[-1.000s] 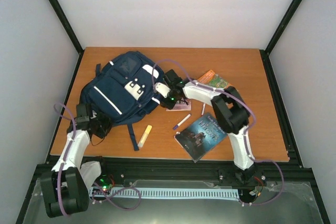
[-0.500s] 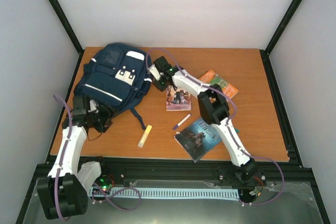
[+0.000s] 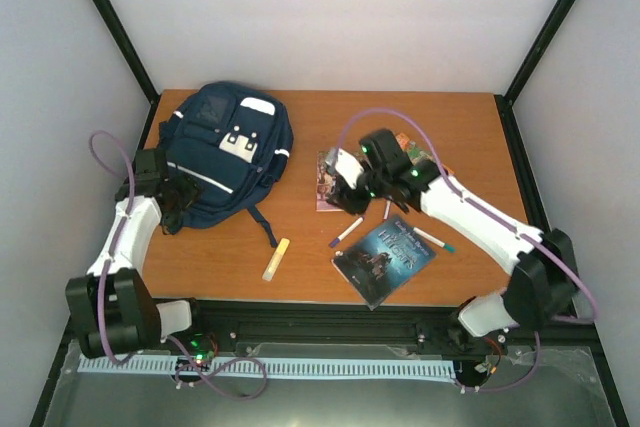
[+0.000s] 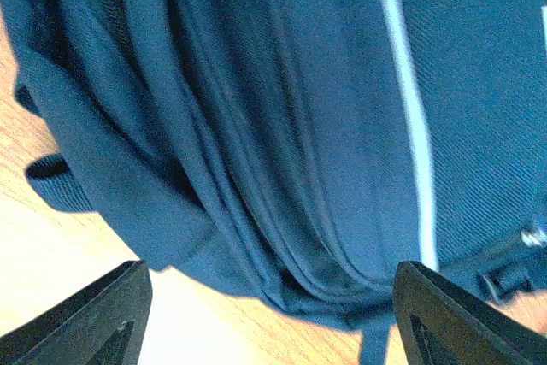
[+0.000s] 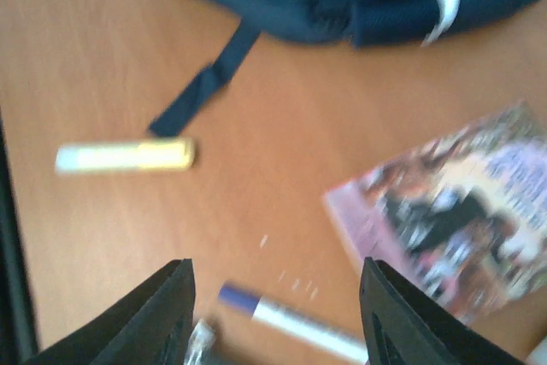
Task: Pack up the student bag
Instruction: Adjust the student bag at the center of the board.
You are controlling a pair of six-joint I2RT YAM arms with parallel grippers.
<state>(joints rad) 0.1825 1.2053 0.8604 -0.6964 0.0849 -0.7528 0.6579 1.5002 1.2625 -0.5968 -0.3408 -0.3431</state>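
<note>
Since half a second ago, right fingers (image 5: 175,314) off the right edge of the student bag (image 3: 225,147) and back over the middle of the counter (image 3: 480,137), by the near end of a pink book (image 5: 453,228); left fingers (image 4: 94,318) shifted a little farther along the bag's left side; bag itself much where it was. Right fingers apart, nothing gripped, a purple-capped pen (image 5: 286,320) lying on the counter below them. Left fingers apart too, holding nothing, framing the bag's folded navy side and its thin white stripe (image 4: 408,126) from close up. Bag lying at the far left of the counter, patches up, one dark strap (image 3: 262,225) trailing toward the near edge. Just past that strap's end, a yellow marker (image 3: 276,259), apart from the bag. Near the right arm, a dark book (image 3: 384,257) by the near edge, an orange-and-green book (image 3: 418,152) partly hidden behind the arm, and a teal-tipped pen (image 3: 432,239) beside the dark book. Right wrist view blurred.
</note>
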